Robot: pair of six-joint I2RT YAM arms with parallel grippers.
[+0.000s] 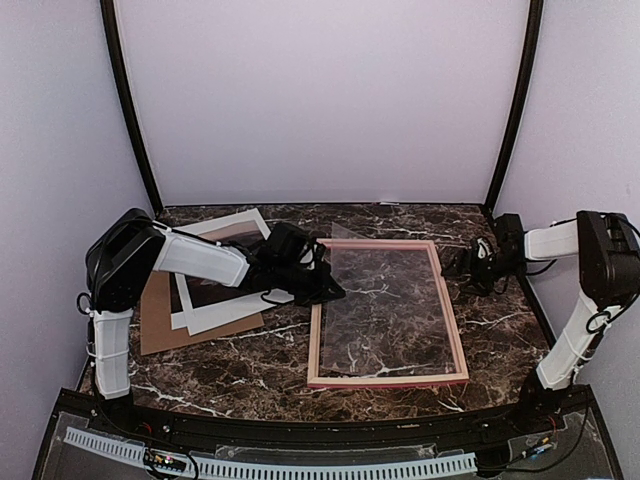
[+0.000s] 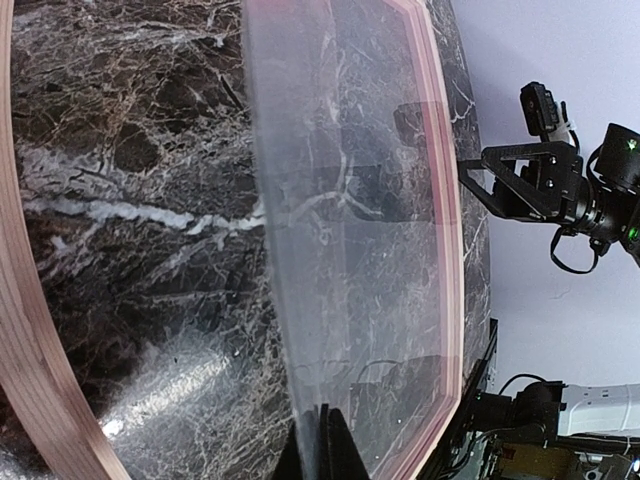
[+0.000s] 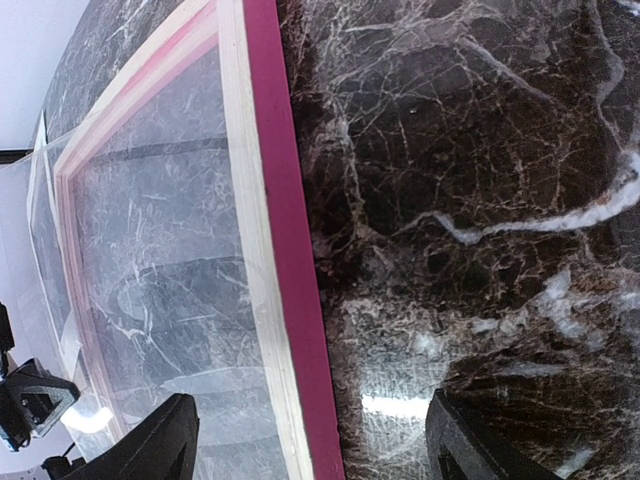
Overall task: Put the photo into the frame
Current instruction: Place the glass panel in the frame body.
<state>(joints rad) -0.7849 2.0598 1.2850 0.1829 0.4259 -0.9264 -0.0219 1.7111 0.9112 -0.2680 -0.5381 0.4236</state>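
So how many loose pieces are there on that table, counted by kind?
picture frame: 1
clear sheet: 1
photo: 1
white mat: 1
cardboard board: 1
Total: 5

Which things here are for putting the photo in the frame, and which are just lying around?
For the job:
- photo
- white mat
- frame
- clear sheet, pinched in the left gripper above the frame

Just lying about:
- brown cardboard, partly under the photo
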